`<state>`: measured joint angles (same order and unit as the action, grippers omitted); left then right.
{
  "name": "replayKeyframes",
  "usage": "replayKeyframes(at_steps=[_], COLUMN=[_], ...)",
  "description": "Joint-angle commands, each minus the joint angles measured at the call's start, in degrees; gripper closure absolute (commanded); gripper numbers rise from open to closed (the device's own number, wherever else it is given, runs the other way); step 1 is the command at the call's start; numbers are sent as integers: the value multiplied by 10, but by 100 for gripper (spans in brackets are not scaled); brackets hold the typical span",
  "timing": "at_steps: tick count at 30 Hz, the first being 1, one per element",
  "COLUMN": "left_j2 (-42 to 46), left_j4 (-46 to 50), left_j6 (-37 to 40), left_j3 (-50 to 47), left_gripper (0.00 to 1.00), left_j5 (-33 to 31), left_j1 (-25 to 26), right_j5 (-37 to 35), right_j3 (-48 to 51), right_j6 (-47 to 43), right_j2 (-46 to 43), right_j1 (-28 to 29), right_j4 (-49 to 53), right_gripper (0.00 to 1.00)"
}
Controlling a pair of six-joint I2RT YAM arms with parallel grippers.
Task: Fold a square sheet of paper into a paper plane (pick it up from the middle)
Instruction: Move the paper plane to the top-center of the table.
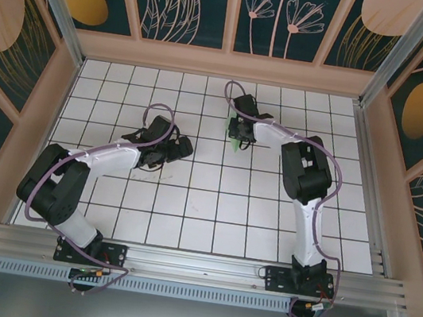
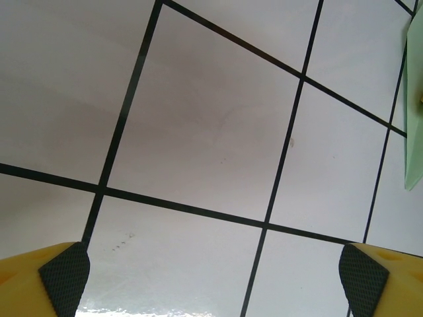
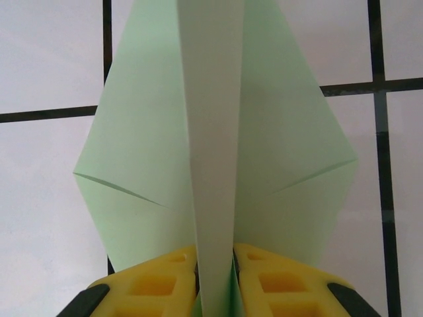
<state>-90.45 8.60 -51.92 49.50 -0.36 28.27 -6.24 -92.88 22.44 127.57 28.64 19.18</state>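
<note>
One small pale mint-green paper plane [image 1: 234, 140], a creased pointed dart, sits toward the far side of the white table with its black grid lines [image 1: 212, 207], and it is the only paper there. The right gripper [image 1: 239, 133] is on the plane. In the right wrist view its two yellow fingers [image 3: 158, 284] are slightly open on either side of the plane's raised central fold [image 3: 215, 132], and the two wings spread flat over the tiles to either side. The right arm's black-and-white links lie just to the right of the plane and cover the tiles there. The left gripper [image 1: 183, 148] hovers to the left of the plane and nearer the bases, apart from it. Its two black-padded yellow fingers [image 2: 63, 277] are spread wide over bare tiles and grasp nothing, and a sliver of the plane [image 2: 415, 99] shows at the right edge of that view. There are two arms, each trailing one purple cable [image 1: 154, 111]. Dark teal wall panels painted with pale leaves and orange ovals [image 1: 196, 3] enclose the table beyond and beside the plane, and one aluminium rail [image 1: 195, 264] runs along its near edge.
</note>
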Motion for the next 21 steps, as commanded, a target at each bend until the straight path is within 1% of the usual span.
replayKeyframes(at_steps=[1,3,5,6,8,9,12,16,19,21], left_j2=[16,21,24,26,28,29,42,85,126,151], left_j4=[31,44,60,66,74,77,70,16,-32,-60], left_j6=[26,46,71,79,94,100,123,169,204,222], left_j3=[8,24,45,52,59,78,86,50,8,-19], left_gripper=[1,1,1,2,2,1,1,1,1,1], left_j5=[-40,-72,-119,-137,-160,-164,-195,-239,-270,-301], left_j1=[-1,-1,-2,-4,-17,-23,-37,-66,-94,-112], right_j5=[-19,-14,-7,-3,3,6,1,-40,-54,-76], right_j3=[-25,-42,-57,-61,-61,-60,-46,21,108,169], right_j6=[-9,-11,-15,-15,-16,-16,-14,-20,-15,-12], right_j2=[9,-13,-42,-55,-89,-101,-147,-225,-300,-348], right_j1=[6,7,7,8,7,6,0,-24,-62,-89], right_j4=[48,52,52,50,41,37,22,-28,-82,-118], right_gripper=[75,68,56,52,45,43,35,28,15,8])
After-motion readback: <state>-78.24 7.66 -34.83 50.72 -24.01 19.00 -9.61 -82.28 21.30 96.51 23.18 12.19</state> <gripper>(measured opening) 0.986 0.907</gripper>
